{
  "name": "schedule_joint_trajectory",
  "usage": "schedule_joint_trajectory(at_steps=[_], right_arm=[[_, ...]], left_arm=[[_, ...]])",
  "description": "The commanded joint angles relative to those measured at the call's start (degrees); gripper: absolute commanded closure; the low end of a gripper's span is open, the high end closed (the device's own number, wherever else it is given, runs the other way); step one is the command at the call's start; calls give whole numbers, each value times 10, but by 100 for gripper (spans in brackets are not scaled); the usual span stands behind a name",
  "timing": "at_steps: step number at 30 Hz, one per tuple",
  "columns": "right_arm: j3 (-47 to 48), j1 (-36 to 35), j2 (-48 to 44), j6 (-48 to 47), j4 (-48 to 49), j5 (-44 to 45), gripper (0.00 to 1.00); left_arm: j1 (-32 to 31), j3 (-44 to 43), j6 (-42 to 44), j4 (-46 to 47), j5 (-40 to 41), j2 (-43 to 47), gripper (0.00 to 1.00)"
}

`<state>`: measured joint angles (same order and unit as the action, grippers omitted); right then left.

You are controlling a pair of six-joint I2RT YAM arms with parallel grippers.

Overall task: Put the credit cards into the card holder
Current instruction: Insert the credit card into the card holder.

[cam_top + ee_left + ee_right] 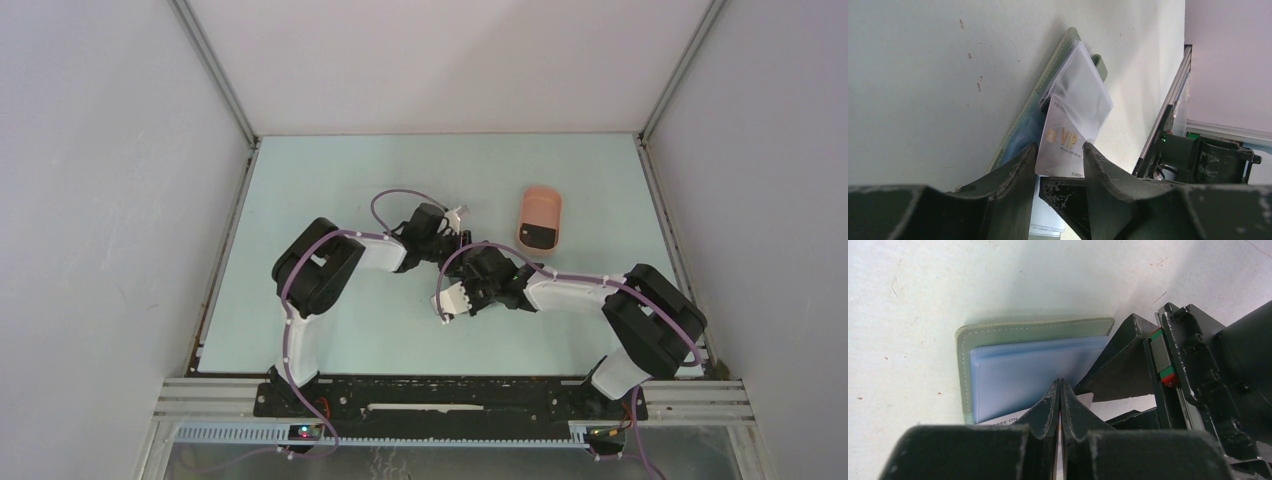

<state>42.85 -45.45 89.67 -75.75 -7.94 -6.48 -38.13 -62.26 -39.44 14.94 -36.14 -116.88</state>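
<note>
Left gripper: jaws part-way apart, flanking silver card; contact with its long edges unclear from this angle. Card sits part-way inside clear sleeve of card holder, which lies open on table, mid-field. Right gripper: closed, apparently pinching card's trailing edge. Judged: card light, thin, stiff, slick, so edge grip is best; sleeve floppy. Black card lies in pink tray, far right.

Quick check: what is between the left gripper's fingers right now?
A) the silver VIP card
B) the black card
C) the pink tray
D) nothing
A: the left wrist view shows the silver VIP card between the left gripper's parted fingers, its far end at the clear sleeves of the card holder.
</note>
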Motion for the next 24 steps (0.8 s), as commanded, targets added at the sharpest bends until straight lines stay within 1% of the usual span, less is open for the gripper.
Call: schedule_joint_trajectory(at_steps=[1,9,24], right_arm=[[-5,10,-13,1,-18,22,92],[-5,11,-8,2,-18,28,92],[-5,24,-17,6,-22,21,92]], left_arm=[[9,25,29,-30,54,3,54],[10,34,28,-16,53,7,49],[21,41,21,-5,64,10,46]])
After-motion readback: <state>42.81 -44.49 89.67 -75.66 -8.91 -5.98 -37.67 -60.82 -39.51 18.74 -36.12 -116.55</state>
